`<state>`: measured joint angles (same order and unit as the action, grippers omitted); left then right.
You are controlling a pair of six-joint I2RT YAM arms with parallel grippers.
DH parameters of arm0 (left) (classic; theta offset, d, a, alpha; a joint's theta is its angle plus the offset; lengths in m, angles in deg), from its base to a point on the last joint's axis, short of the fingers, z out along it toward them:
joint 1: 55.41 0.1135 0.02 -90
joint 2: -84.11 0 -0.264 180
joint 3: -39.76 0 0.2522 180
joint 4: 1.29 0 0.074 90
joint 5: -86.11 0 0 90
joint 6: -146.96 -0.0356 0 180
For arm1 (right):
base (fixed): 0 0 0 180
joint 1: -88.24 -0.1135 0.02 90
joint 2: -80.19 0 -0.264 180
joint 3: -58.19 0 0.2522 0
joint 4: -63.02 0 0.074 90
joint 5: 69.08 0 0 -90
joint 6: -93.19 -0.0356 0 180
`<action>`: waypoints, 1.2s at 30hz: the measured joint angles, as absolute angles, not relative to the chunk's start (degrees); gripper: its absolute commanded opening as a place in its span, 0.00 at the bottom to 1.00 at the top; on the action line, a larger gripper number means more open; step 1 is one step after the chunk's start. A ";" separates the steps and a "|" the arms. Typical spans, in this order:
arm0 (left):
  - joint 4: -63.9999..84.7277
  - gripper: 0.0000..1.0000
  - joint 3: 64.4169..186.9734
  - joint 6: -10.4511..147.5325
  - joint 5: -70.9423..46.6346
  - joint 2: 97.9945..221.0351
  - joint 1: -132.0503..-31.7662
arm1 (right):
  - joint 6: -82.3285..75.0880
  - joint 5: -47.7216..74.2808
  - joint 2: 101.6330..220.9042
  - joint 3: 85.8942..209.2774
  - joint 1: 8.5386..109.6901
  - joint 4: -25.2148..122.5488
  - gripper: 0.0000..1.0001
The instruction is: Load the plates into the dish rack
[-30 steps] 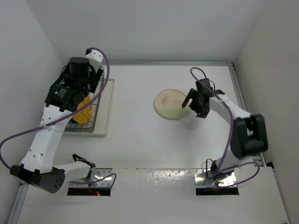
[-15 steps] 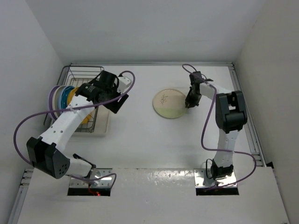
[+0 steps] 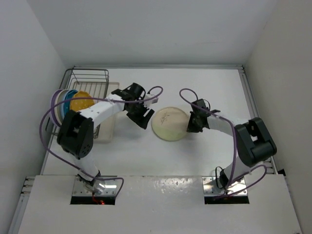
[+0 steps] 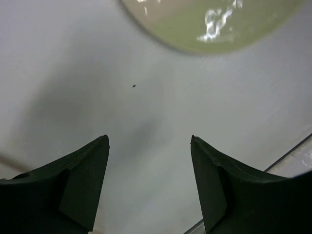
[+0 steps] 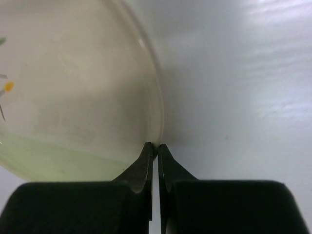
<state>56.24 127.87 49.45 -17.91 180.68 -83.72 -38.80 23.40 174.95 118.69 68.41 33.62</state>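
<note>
Several plates (image 3: 68, 102) stand on edge in the dish rack (image 3: 90, 78) at the upper left of the overhead view. A purple plate (image 3: 55, 105) is farthest left, then a light blue plate (image 3: 71, 96) and an orange-yellow plate (image 3: 81, 103); the ones packed between them are too closely set to tell apart. The rack sits on a cream drip tray (image 3: 113, 90). One cream-green plate (image 3: 168, 124) with a sprig drawing lies flat on the table (image 3: 219, 87) near the middle of that view, between the two grippers. The left gripper (image 3: 144, 116) is just beside the plate's left edge. The left wrist view shows the left gripper (image 4: 148, 139) with its jaws spread wide and nothing but bare table between them, and the plate (image 4: 214, 24) at the top of the frame, apart from the fingers. The right gripper (image 3: 190, 126) is at the plate's right rim. Only the right wrist view shows that the right gripper (image 5: 155, 145) has its jaws pressed together, tips touching the edge of the plate (image 5: 73, 97), with the rim pinched between them.
</note>
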 measured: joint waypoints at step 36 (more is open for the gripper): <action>61.90 0.00 141.86 54.59 -2.31 181.45 -87.99 | -45.89 24.91 161.16 108.31 56.25 31.77 0.83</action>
<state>61.90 141.86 54.59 -2.31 181.45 -87.99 -45.89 24.91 161.16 108.31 56.25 31.77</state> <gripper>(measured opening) 0.026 0.825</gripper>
